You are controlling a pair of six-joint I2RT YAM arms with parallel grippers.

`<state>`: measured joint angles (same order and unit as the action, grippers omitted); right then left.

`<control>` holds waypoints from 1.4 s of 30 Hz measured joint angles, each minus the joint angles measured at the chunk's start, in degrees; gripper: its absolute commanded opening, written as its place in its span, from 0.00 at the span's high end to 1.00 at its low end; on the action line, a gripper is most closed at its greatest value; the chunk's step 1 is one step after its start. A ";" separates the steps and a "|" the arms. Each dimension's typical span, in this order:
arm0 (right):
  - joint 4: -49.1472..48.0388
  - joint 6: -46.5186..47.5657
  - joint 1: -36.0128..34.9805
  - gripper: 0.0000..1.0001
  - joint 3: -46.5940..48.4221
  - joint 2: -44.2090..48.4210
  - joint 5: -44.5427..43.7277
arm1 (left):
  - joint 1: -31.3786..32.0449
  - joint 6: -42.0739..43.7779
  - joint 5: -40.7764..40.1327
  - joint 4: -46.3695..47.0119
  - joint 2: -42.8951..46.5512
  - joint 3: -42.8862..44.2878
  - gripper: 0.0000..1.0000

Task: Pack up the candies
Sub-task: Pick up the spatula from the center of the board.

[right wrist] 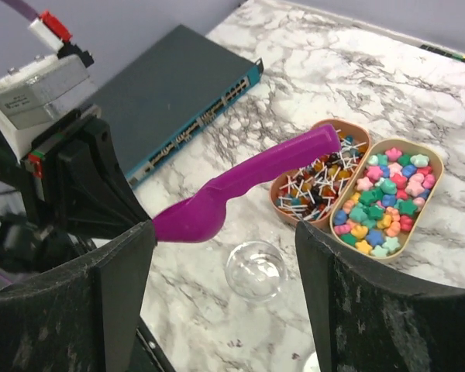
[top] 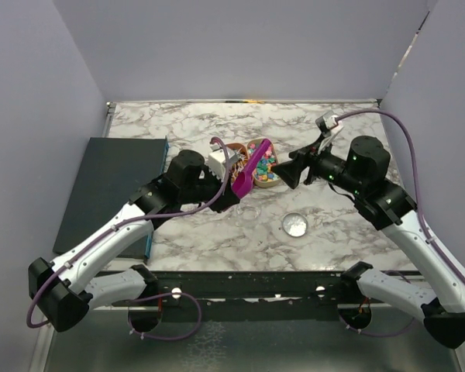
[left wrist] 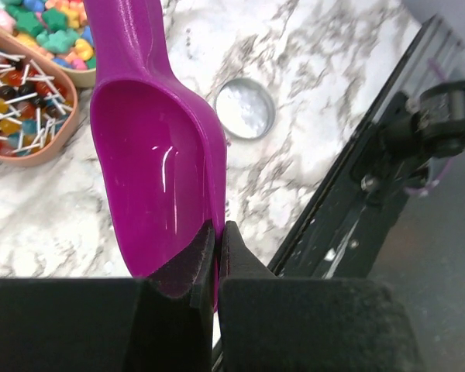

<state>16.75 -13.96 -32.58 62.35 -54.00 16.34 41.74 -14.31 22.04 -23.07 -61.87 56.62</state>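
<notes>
Progress so far: basically zero. Nearest me, the lid (top: 294, 225) lies off the jar (right wrist: 256, 271), just right of it, and the jar looks empty. Just beyond the jar my left gripper (left wrist: 217, 229) is clamped on the purple scoop (left wrist: 151, 155) by its bowl rim. The bowl's empty, long axis running away from me, handle pointing past the jar at the candies (right wrist: 387, 205), all sitting in their dish (right wrist: 440, 164). My right gripper (right wrist: 225, 232) hangs spread, holding nothing.

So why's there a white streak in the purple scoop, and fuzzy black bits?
Left wrist view: glare on the glossy bowl of the purple scoop; the left fingers are too close to focus. Right wrist view: right fingers blur likewise.
</notes>
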 measured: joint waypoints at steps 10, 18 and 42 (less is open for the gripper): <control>10.78 19.28 0.00 0.22 5.27 -5.16 10.29 | 15.41 12.09 -13.53 -10.75 -1.62 4.61 1.00; 18.88 33.97 -0.07 0.21 7.58 -5.09 21.59 | 22.14 16.79 -20.85 -16.79 1.03 5.92 1.00; 32.92 43.23 -11.52 0.34 15.72 -14.82 22.47 | 34.03 21.07 -30.45 -25.73 3.69 10.47 1.00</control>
<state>49.67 29.28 -44.10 78.06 -68.82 38.81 75.77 6.76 -8.40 -48.80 -58.17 67.09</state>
